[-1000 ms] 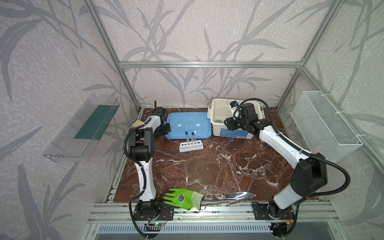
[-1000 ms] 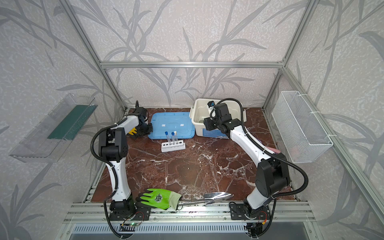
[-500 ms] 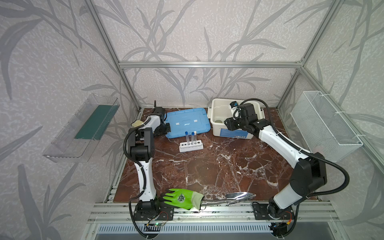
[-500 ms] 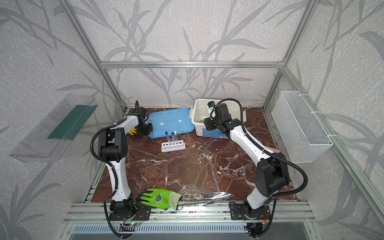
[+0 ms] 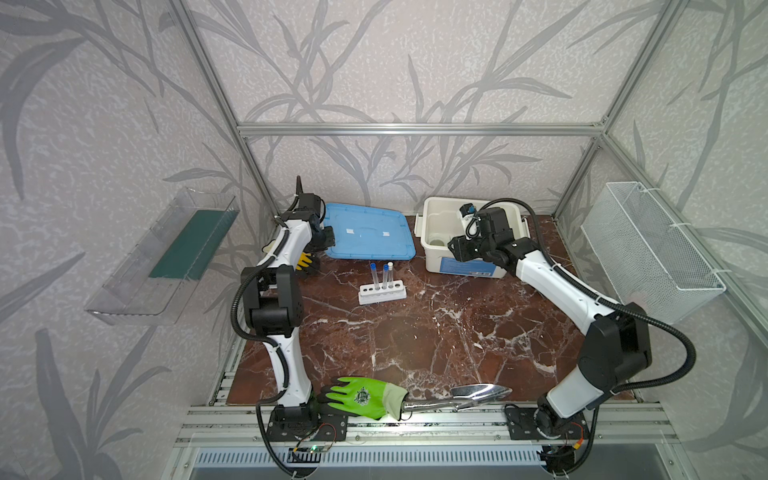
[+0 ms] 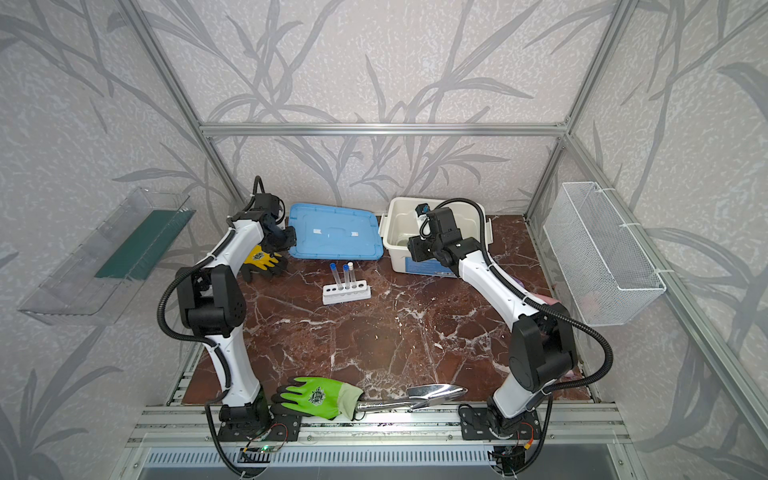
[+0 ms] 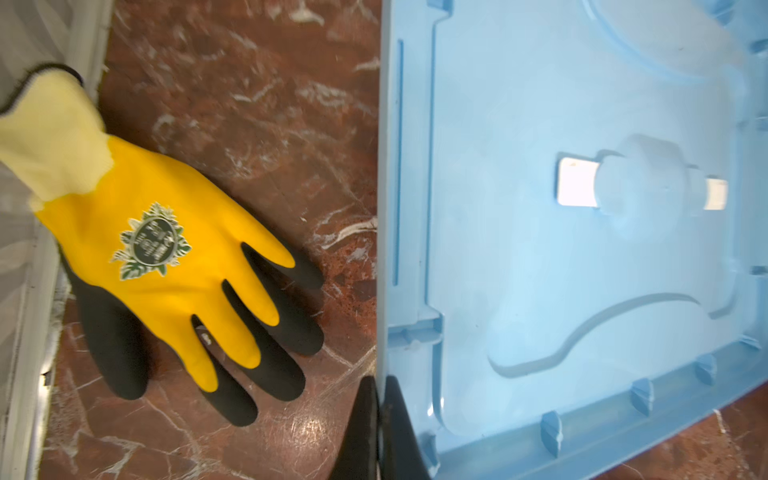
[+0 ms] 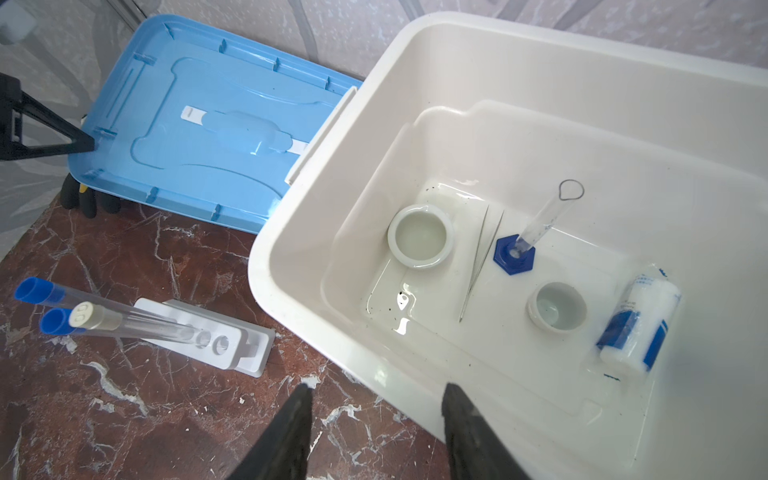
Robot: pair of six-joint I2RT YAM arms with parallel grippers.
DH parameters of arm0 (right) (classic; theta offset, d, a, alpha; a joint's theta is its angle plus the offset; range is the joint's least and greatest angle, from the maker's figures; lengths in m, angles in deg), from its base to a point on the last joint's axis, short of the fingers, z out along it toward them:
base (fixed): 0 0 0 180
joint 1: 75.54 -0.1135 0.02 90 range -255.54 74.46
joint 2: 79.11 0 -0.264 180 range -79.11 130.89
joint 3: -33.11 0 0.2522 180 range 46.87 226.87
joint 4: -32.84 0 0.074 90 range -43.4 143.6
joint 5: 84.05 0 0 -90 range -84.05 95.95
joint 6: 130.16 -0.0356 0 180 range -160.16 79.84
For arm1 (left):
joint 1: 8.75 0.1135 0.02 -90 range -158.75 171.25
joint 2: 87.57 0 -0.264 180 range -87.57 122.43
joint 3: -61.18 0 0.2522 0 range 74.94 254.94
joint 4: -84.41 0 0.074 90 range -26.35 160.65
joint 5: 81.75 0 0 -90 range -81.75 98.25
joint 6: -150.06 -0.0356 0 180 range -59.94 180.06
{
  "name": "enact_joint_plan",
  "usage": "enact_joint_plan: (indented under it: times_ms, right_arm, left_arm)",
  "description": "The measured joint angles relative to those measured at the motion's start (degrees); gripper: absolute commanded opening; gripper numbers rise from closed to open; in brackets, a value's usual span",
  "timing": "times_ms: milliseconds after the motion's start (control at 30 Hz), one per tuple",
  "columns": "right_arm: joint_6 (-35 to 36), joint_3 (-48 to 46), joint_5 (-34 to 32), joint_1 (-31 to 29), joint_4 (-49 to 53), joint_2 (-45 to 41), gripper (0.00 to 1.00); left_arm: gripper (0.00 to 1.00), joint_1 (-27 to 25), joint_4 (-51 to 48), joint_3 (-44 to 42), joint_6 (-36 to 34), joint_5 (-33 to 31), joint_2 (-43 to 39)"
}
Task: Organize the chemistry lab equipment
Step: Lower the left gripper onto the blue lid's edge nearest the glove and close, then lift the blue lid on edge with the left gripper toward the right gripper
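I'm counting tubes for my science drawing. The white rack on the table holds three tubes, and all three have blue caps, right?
Not quite. The white rack on the table does hold three tubes, but only two have blue caps. The third has a white cap. The right wrist view shows this clearly.

Leaf-patterned grey walls (image 5: 374, 62) and aluminium frame (image 5: 415, 129) enclose a red-brown marble tabletop (image 5: 415, 345).

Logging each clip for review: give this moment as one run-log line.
left gripper: shut on blue lid edge | right gripper: open, over white bin wall | rack: three test tubes | bin holds: bowl, tweezers, cup, bottle
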Motion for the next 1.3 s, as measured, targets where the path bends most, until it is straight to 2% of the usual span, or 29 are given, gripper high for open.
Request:
enact_joint_plan:
  times_ms: [500,633,767,967,1133,1300]
  right_arm:
    - [-1.9,0.0,2.3,0.0,-0.5,0.0,0.49]
    - [-1.9,0.8,5.4,0.3,-0.3,0.0,0.55]
    - [-1.9,3.5,11.5,1.4,-0.5,0.0,0.65]
    - [-1.9,7.5,22.7,3.9,-1.3,0.3,0.7]
    - [-2.1,9.6,31.5,5.7,-3.4,0.3,0.81]
    - [-4.8,9.8,39.8,7.9,-7.9,0.3,0.86]
  left_arm:
    - [0.0,0.1,-1.5,1.2,-1.4,-1.1,-12.0]
    - [0.0,0.1,-2.5,2.2,-2.4,-1.6,-16.9]
    - [0.0,0.1,-3.8,3.7,-2.8,-1.9,-22.4]
    - [0.0,0.2,-5.5,5.2,-3.7,-0.3,-29.2]
    - [0.0,0.3,-7.3,4.9,-4.2,5.1,-33.5]
    - [0.0,0.3,-8.9,0.3,-5.0,10.9,-38.8]
